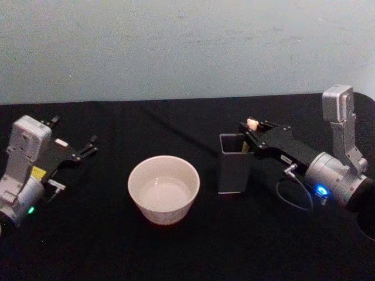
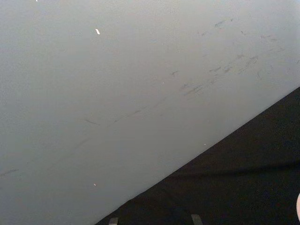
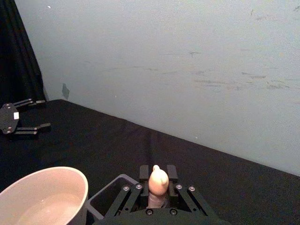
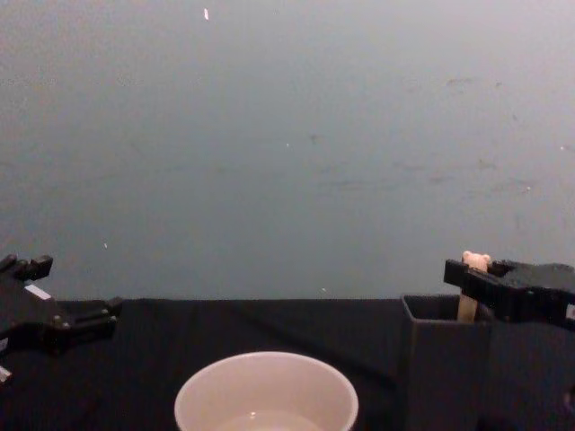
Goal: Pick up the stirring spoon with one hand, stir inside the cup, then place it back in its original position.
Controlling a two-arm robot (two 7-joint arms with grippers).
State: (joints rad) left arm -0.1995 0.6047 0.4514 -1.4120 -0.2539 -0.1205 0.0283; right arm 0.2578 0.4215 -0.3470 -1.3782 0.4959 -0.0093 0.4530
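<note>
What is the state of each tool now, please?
Left tool: open, holding nothing.
Right tool: closed on the stirring spoon, which stands in the holder.

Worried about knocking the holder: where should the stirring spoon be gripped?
The stirring spoon stands upright in the dark square holder with only its top exposed, so pinch the shaft just under the bear head, reaching over the rim from the right. The right gripper is closed there; the left gripper rests open, left of the cup.

test lab, black tablecloth (image 1: 176,252), bare wall (image 1: 176,47)
</note>
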